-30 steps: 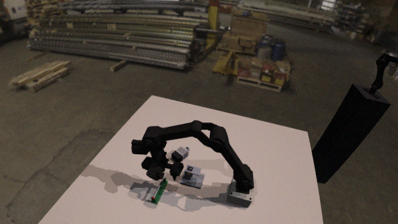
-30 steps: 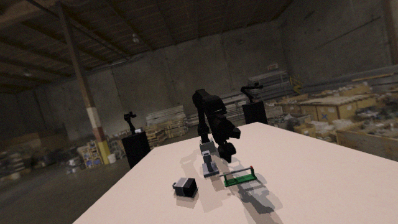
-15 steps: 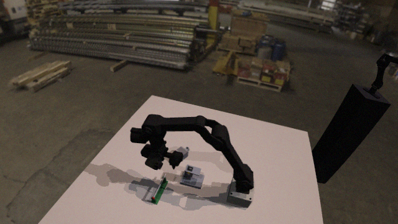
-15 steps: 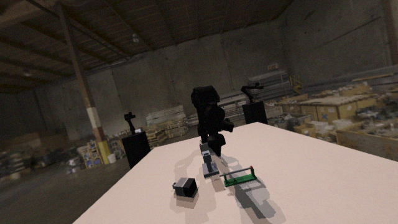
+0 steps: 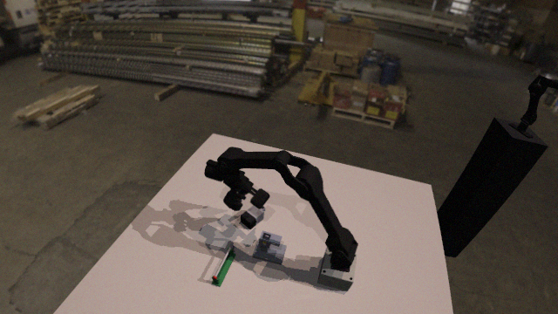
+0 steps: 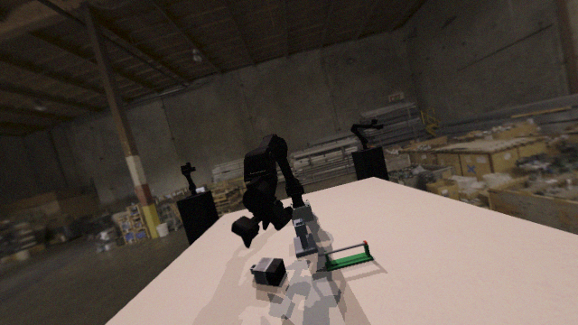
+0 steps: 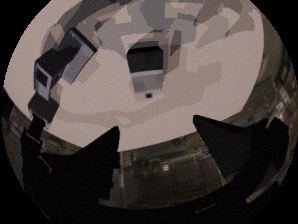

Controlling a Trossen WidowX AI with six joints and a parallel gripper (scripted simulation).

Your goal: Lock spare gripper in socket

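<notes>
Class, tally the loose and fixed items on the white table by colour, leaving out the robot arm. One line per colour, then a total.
Green: 1, the pin rest
Silver with red tip: 1, the lock pin
Grey: 1, the socket mount
Black and grey: 1, the spare gripper
Total: 4

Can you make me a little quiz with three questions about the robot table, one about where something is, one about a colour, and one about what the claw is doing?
1. Where does the lock pin lie?
A. on the green holder
B. through the mount
C. between the fingers

2. What colour is the tip of the pin?
A. blue
B. red
C. yellow

3. How is the gripper now?
A. shut on the pin
B. shut on the spare gripper
C. open and holding nothing

Answers:
1 A: the grey rod rests along the green holder on the table, beside the mount.
2 B: a small red cap shows at one end.
3 C: the fingers stand wide apart above the spare gripper, with nothing between them.
</notes>
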